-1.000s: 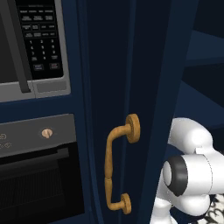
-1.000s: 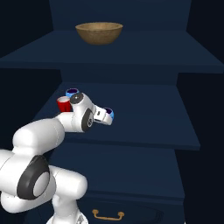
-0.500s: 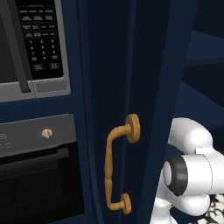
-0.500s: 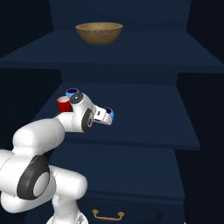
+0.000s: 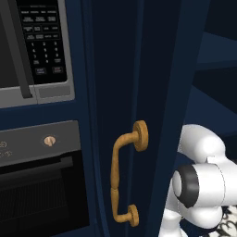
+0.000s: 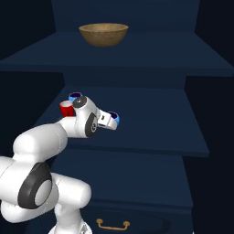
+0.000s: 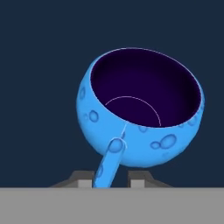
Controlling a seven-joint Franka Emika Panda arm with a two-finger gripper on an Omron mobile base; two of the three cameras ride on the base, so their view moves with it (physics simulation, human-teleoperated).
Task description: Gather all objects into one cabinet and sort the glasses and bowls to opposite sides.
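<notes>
My gripper point(image 6: 109, 119) hangs over the middle shelf point(image 6: 155, 128) of the open navy cabinet. It is shut on the stem-like handle of a light-blue vessel point(image 7: 140, 113) with a dark inside, which tilts toward the hand camera between the fingertips point(image 7: 86, 178). The same vessel point(image 6: 114, 119) shows just past the hand. A red tapered cup point(image 6: 66, 109) stands at the shelf's left, with another light-blue vessel point(image 6: 75, 97) behind it. The wide tan wooden bowl point(image 6: 103, 34) sits mid-way along the top shelf. The cabinet door with its curved brass handle point(image 5: 121, 178) stands open.
A microwave point(image 5: 37, 46) and a dark oven point(image 5: 41, 185) lie left of the door. Below the shelves is a drawer with a small brass pull point(image 6: 112, 224). The middle shelf's right half is bare. My own arm point(image 6: 41, 151) crosses the shelf's left front.
</notes>
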